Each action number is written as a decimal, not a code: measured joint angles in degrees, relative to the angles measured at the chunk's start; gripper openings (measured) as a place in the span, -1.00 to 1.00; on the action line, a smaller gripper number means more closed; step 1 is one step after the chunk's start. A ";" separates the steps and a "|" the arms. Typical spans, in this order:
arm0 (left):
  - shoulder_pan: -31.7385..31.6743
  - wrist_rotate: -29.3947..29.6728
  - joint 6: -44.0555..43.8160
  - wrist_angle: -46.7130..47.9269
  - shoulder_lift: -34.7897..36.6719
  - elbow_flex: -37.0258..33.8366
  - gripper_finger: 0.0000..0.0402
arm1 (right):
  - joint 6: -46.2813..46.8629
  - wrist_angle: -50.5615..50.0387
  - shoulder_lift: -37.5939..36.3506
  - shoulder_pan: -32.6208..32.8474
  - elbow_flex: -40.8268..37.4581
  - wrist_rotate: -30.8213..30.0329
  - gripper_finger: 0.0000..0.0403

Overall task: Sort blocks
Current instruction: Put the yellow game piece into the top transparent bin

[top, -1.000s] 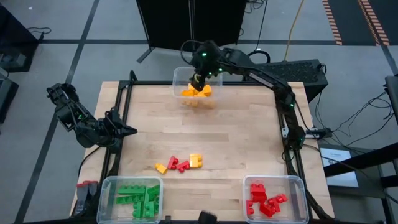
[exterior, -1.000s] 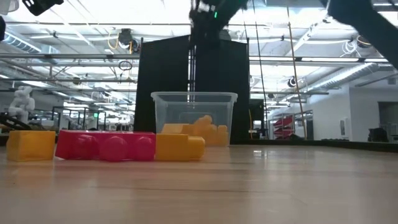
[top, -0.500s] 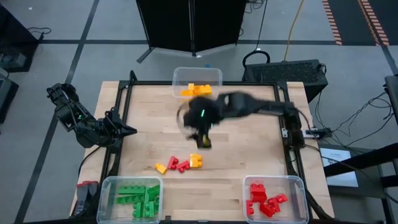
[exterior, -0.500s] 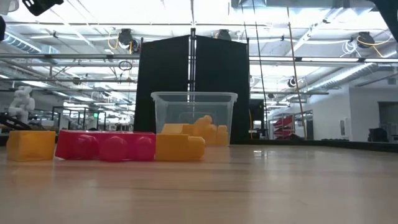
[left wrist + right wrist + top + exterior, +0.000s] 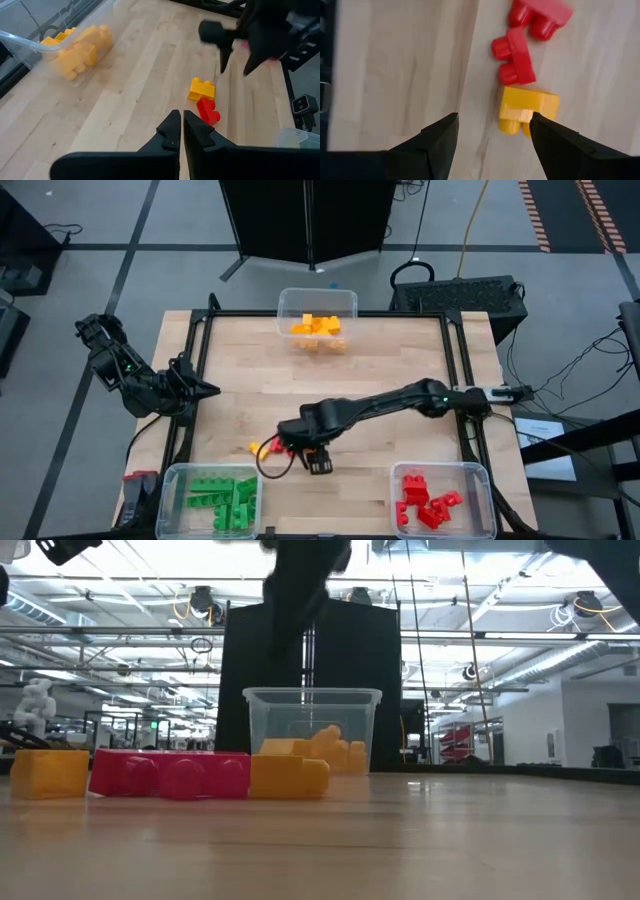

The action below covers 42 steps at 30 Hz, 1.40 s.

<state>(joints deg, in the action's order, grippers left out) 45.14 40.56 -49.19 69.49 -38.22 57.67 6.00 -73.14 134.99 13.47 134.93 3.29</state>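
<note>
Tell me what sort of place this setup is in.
Probably a robotics lab or workshop. The low view shows a large hall with exposed ceiling pipes and a white humanoid figure behind; the high view shows a framed wooden table with cables trailing across grey flooring.

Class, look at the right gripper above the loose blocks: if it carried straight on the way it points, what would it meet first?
Probably bare tabletop. The open right gripper points down at the wood; the yellow block lies just beside one fingertip, so depending on depth it might brush that instead.
</note>
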 joint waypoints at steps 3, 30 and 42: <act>-0.01 0.00 0.02 0.00 0.00 0.00 -0.98 | 0.03 0.60 2.87 -0.19 0.00 0.08 0.18; 0.00 -3.89 1.72 0.46 -0.01 0.00 -0.98 | 1.70 1.29 5.95 -2.27 0.11 -3.21 0.89; 0.00 -3.91 1.62 0.14 0.00 0.00 -0.98 | 3.06 -0.34 12.16 -2.98 0.12 -3.21 0.90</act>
<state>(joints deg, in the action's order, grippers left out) 45.15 36.64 -47.57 69.63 -38.22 57.67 9.06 -73.48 147.15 10.49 135.05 0.08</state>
